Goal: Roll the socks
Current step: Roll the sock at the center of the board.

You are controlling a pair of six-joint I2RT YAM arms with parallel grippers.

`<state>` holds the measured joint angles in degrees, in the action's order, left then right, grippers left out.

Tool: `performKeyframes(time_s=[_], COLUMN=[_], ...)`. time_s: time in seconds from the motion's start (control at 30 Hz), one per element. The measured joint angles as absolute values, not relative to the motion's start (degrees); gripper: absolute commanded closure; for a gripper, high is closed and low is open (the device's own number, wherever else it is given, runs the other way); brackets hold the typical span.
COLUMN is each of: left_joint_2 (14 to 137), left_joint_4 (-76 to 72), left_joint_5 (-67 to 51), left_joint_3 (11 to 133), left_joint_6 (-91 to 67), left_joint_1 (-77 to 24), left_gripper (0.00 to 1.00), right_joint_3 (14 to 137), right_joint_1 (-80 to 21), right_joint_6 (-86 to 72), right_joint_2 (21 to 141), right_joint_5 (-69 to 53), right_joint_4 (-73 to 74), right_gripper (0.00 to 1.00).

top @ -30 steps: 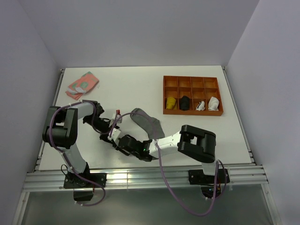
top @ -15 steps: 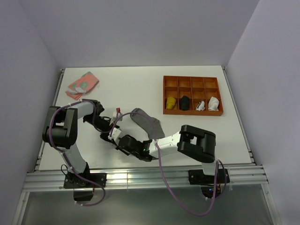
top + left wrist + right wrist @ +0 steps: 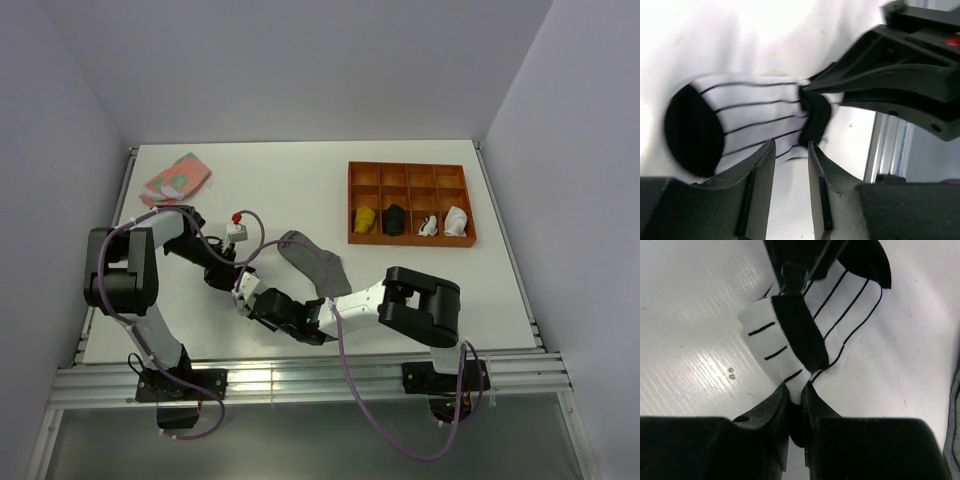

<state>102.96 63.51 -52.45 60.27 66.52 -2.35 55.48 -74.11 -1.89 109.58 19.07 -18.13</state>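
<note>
Right tool [image 3: 796,396] pinches striped sock [image 3: 840,305]; left tool [image 3: 791,150] seemingly clear.

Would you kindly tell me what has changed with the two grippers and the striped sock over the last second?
The left gripper opened, its fingers now clear of the white black-striped fabric sock, and its wrist swung leftward. The right gripper closed, pinching that sock's edge. The grey fabric sock, orange compartment tray and pink folded cloth stayed put.

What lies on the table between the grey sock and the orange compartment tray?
Nothing lies there. In the top external view, only a short stretch of bare white table separates the grey sock from the orange tray.
</note>
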Motion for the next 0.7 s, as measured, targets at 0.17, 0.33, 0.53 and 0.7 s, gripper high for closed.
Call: performKeyframes(time_s=[0.17, 0.33, 0.53, 0.7], left_joint_2=[102.96, 103.90, 105.84, 105.80], left_joint_4=[59.79, 57.04, 52.16, 47.55], left_joint_5=[-51.00, -50.57, -48.18, -46.24], left_joint_3=[60.27, 60.82, 61.08, 60.97], left_joint_6=[61.58, 56.99, 51.09, 44.77], left_joint_1=[-0.47, -0.47, -1.48, -4.05], left_gripper=[0.61, 0.60, 0.63, 0.65], right_joint_3=[55.42, 55.07, 55.07, 55.07], right_joint_1=[-74.11, -74.13, -74.17, -74.28], right_joint_6=[-2.11, -2.33, -2.28, -2.07], right_joint_2=[109.58, 109.58, 109.58, 109.54], right_joint_5=[19.22, 19.66, 20.38, 20.14], right_joint_4=[-18.20, -18.65, -18.55, -18.33], right_gripper=[0.95, 0.95, 0.95, 0.95])
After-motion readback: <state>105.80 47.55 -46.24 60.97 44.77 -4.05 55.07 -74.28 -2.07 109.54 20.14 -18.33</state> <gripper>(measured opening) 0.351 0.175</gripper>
